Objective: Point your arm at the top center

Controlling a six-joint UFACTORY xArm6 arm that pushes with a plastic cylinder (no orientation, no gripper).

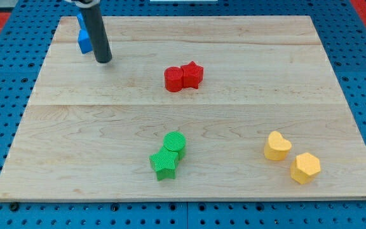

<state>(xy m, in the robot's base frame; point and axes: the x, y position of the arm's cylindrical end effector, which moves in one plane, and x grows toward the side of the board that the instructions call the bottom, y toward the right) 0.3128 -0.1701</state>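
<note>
My tip (103, 60) touches the wooden board (246, 108) near its top left corner. The dark rod rises from it toward the view's top. A blue block (83, 38) lies just left of the rod and is partly hidden by it; its shape is unclear. A red cylinder (173, 79) and a red star (192, 74) touch each other near the board's upper middle, to the right of the tip. The top center of the board lies to the right of the tip, above the red pair.
A green cylinder (175, 142) and a green star (164, 163) touch at the lower middle. A yellow heart-like block (276, 145) and a yellow hexagon (305, 168) sit at the lower right. Blue pegboard (361, 76) surrounds the board.
</note>
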